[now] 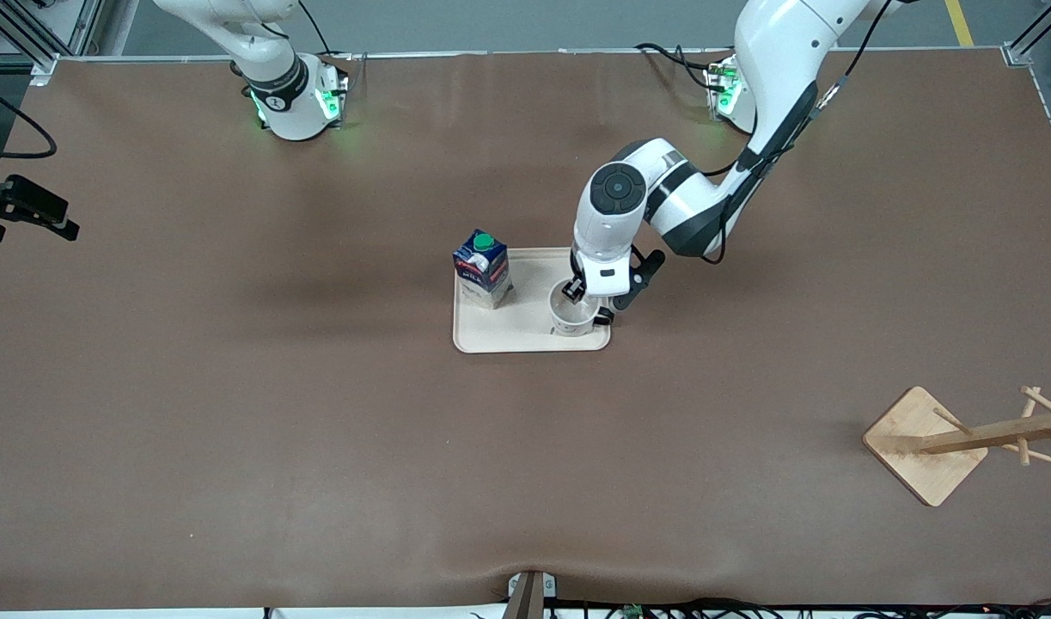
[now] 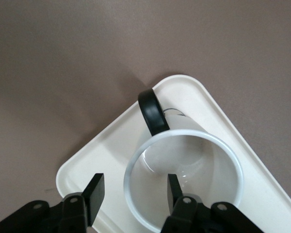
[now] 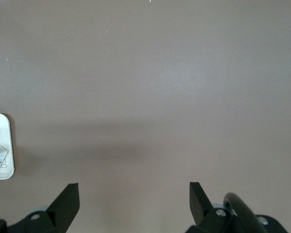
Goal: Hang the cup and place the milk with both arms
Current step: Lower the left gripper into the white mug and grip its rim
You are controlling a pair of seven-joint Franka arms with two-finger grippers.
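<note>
The white cup [image 1: 574,320] stands upright on the cream tray [image 1: 525,341], at the tray's corner toward the left arm's end. The milk carton [image 1: 484,268], blue and white with a green cap, stands on the same tray toward the right arm's end. My left gripper [image 1: 581,297] is open and straddles the cup's rim. In the left wrist view [image 2: 135,183] one finger [image 2: 173,187] is inside the cup [image 2: 194,160] and the other is outside over the tray [image 2: 102,155]. The black handle [image 2: 153,114] points away from the fingers. My right gripper [image 3: 134,187] is open over bare table.
A wooden mug rack [image 1: 925,443] with pegs stands near the front camera at the left arm's end of the table. A white tray edge [image 3: 0,145] shows in the right wrist view. My right gripper [image 1: 22,208] hangs at the table's edge on the right arm's end.
</note>
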